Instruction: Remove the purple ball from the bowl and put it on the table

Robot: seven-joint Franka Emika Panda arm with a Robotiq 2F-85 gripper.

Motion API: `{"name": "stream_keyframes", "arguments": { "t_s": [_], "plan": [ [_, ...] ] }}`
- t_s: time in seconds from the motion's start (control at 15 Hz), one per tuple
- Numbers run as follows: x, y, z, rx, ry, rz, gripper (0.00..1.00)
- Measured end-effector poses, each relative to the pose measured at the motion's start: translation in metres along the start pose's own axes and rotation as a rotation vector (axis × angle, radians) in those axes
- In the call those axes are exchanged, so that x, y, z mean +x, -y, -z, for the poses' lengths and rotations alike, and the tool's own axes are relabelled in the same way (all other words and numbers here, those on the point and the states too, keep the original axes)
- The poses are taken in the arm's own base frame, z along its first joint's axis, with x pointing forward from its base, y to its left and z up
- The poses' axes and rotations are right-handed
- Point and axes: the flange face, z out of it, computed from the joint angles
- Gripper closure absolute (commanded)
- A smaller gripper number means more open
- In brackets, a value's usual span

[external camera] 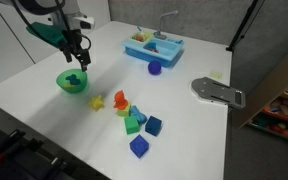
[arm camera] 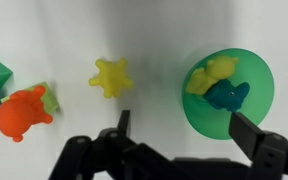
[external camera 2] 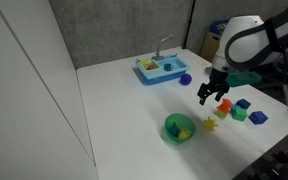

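Note:
The green bowl [external camera: 63, 81] [external camera 2: 170, 129] stands on the white table [external camera: 189, 130] [external camera 2: 119, 110]. In the wrist view the bowl [arm camera: 209, 115] holds a yellow toy [arm camera: 212, 73] and a teal toy [arm camera: 227, 95], and no purple ball. The purple ball [external camera: 155, 68] [external camera 2: 185, 79] lies on the table next to the light blue tray, out of the wrist view. My gripper [external camera: 79, 58] [external camera 2: 213, 97] [arm camera: 184, 135] is open and empty. It hangs above the table beside the bowl, with one finger over the bowl's rim.
The light blue tray [external camera: 152, 47] [external camera 2: 160, 69] with a faucet stands at the back. A yellow star [external camera: 96, 101] [arm camera: 112, 76], an orange toy [arm camera: 22, 110] and several coloured blocks [external camera: 136, 122] [external camera 2: 242, 109] lie nearby. A grey device [external camera: 217, 92] sits at the table edge.

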Motion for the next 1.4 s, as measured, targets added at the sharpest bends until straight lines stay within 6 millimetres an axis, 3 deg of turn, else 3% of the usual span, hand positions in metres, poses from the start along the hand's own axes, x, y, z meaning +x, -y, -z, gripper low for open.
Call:
{"name": "stream_keyframes", "arguments": {
  "t_s": [0.47,1.4],
  "plan": [
    [-0.022,0.004,0.082,-0.080,-0.018,-0.034,0.00],
    [-0.107,0.028,0.222,-0.141,-0.062,-0.011,0.00]
  ]
}}
